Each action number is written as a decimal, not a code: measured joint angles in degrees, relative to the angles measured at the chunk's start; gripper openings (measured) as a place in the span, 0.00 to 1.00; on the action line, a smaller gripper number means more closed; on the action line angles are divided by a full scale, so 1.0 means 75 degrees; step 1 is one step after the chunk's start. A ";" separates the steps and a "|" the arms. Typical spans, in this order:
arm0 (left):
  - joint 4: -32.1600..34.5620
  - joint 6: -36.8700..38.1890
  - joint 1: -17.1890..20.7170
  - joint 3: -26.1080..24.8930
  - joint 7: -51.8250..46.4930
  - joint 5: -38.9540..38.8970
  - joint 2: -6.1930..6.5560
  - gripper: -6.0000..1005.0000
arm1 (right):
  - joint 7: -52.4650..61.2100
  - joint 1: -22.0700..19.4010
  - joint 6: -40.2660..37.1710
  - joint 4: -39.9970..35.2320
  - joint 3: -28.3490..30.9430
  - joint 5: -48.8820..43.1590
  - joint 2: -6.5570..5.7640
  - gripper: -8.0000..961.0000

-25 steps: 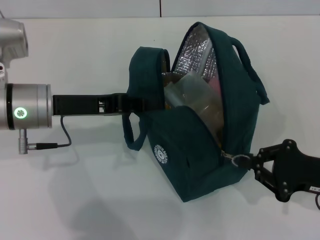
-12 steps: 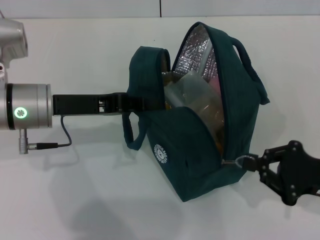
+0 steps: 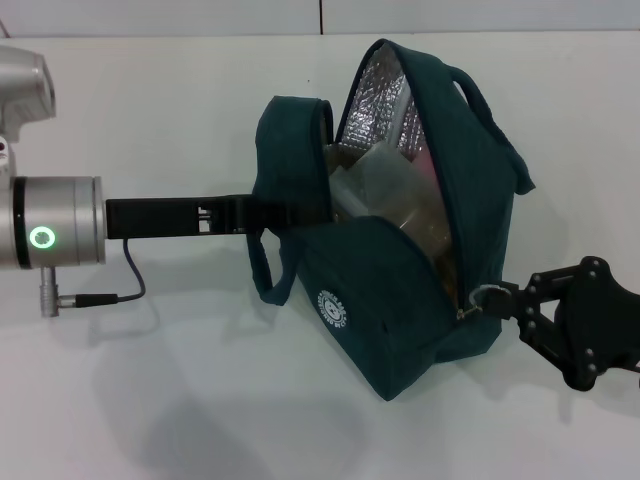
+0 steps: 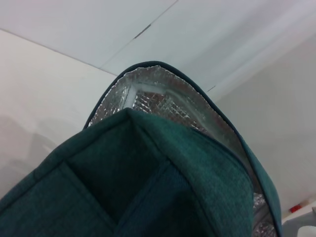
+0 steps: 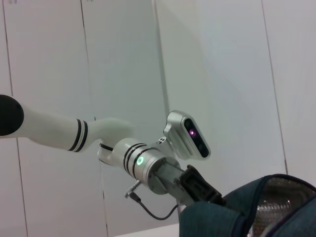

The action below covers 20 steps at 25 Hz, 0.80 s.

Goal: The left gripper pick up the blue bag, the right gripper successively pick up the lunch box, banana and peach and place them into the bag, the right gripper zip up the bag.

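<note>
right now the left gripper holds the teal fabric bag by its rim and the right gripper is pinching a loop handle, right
Not quite. In the head view the right gripper pinches the metal ring zipper pull, not a loop handle. The left gripper does hold the teal-blue fabric bag by its rim.

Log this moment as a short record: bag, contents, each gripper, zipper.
bag: blue bag, resting on the table, mouth open
contents: lunch box visible inside; other items unclear
left gripper: shut on the bag's flap
right gripper: shut on the zipper ring
zipper: at the low end, not closed
</note>
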 joint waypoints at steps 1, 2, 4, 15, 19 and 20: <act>-0.0164 -0.0006 -0.0027 -0.0021 0.0012 -0.0097 0.0017 0.07 | 0.0003 0.0024 0.0021 0.0002 -0.0006 0.0020 0.0000 0.01; -0.0200 -0.0007 -0.0034 -0.0034 0.0019 -0.0121 0.0021 0.07 | 0.0005 0.0042 0.0047 0.0013 -0.0010 0.0032 0.0001 0.01; -0.0289 -0.0009 -0.0053 -0.0114 0.0146 -0.0195 0.0029 0.07 | 0.0012 0.0108 0.0125 0.0065 -0.0021 0.0056 0.0003 0.02; -0.0481 -0.0013 -0.0019 -0.1130 0.1068 -0.0275 0.0028 0.46 | 0.0015 0.0531 0.0370 0.0287 -0.0099 0.0030 0.0027 0.02; -0.0488 -0.0012 0.0069 -0.1559 0.1380 -0.0277 0.0044 0.61 | 0.0003 0.0650 0.0347 0.0222 -0.0089 0.0236 0.0039 0.02; -0.0488 -0.0003 0.0102 -0.1720 0.1491 -0.0279 0.0036 0.65 | 0.0004 0.0696 0.0341 0.0214 -0.0089 0.0309 0.0040 0.02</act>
